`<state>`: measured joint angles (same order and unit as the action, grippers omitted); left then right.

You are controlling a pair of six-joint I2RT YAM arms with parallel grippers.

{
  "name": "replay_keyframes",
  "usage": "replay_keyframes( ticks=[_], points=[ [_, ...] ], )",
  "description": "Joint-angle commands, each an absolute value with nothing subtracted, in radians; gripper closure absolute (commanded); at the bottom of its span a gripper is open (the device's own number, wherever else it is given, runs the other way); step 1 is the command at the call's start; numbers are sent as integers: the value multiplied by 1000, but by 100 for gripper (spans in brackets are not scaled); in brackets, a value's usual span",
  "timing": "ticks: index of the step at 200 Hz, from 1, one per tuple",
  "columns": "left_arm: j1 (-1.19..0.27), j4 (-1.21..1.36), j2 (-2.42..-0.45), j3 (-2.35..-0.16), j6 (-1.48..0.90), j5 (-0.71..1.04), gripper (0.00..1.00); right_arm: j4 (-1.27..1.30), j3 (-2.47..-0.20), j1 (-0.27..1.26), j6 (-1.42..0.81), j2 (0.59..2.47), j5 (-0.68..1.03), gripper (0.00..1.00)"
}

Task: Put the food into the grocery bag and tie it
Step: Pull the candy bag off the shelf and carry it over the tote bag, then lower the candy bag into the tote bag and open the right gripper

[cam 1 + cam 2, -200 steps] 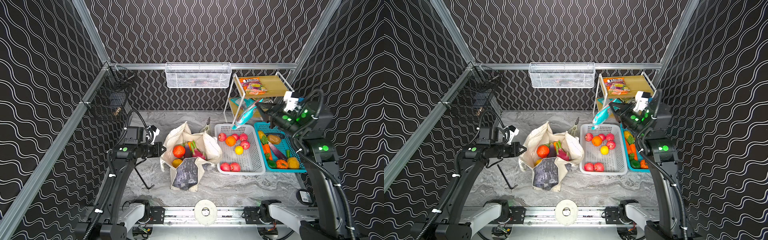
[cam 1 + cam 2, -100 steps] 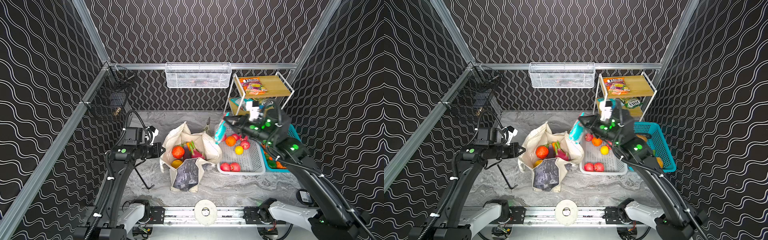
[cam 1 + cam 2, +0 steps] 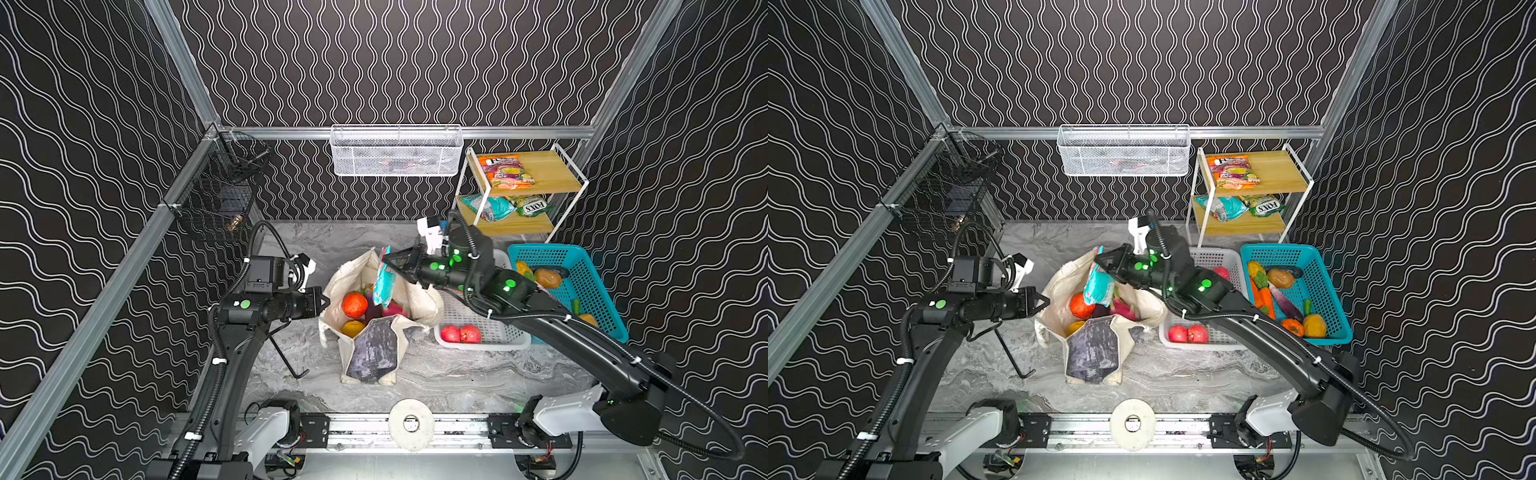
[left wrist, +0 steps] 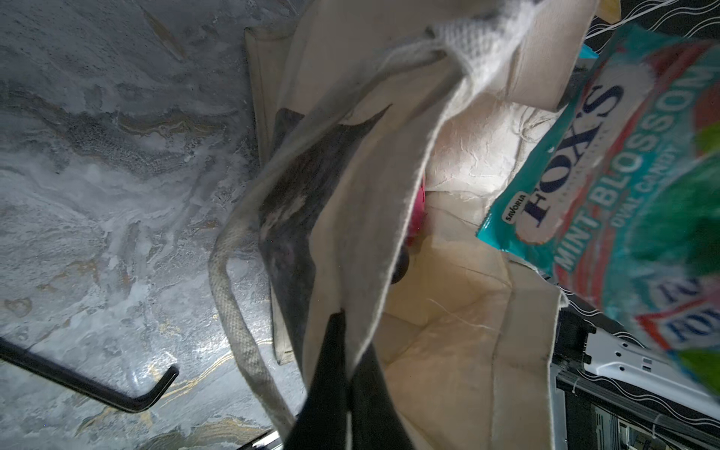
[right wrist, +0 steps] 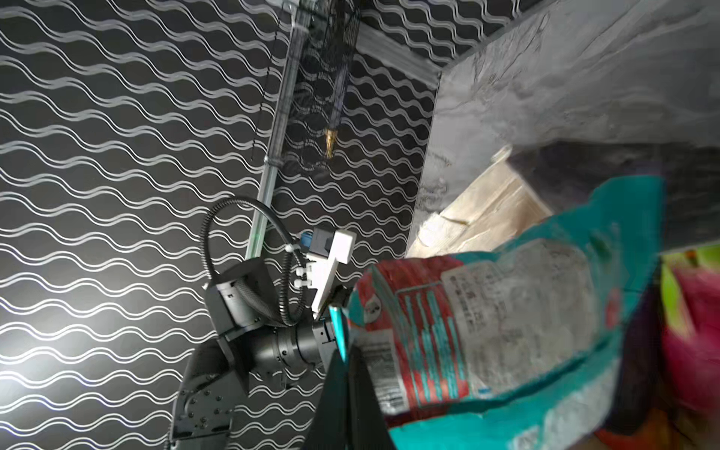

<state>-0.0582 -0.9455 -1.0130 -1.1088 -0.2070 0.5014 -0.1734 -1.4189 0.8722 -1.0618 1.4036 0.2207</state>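
The cream grocery bag [image 3: 372, 349] [image 3: 1094, 353] stands open in the middle of the table in both top views. Inside it lie an orange-red fruit [image 3: 354, 304], an orange [image 3: 352, 328] and a pink dragon fruit [image 3: 392, 309]. My left gripper [image 3: 322, 301] [image 4: 348, 350] is shut on the bag's left rim [image 4: 350, 195]. My right gripper [image 3: 386, 259] [image 5: 345, 350] is shut on the top edge of a teal snack packet [image 3: 382, 278] [image 3: 1098, 282] [image 4: 623, 175] [image 5: 506, 319]. The packet hangs over the bag's mouth, its lower end just inside.
Right of the bag is a white basket [image 3: 482, 345] with several red apples [image 3: 459, 333], then a teal basket [image 3: 598, 299] of vegetables. A shelf rack [image 3: 552, 166] at the back right holds more packets. A black hex key [image 3: 286, 357] lies left of the bag.
My right arm has swung left from beside the shelf rack to over the bag, carrying the teal packet. The left arm has stayed on the bag's rim.
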Motion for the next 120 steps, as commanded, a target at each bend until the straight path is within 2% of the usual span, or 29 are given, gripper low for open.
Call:
replay_keyframes(
  ticks=[1,74,120],
  points=[
    [-57,-956,-1006,-1119,-202,512,100,-76,-1405,879,-1082,1433,224,100],
    [-58,-945,-1014,-1115,-206,511,100,-21,-1333,890,-1114,1505,269,100],
    [-58,-937,-1012,-1115,-208,515,100,-92,-1414,925,-1080,1479,232,100]
  ],
)
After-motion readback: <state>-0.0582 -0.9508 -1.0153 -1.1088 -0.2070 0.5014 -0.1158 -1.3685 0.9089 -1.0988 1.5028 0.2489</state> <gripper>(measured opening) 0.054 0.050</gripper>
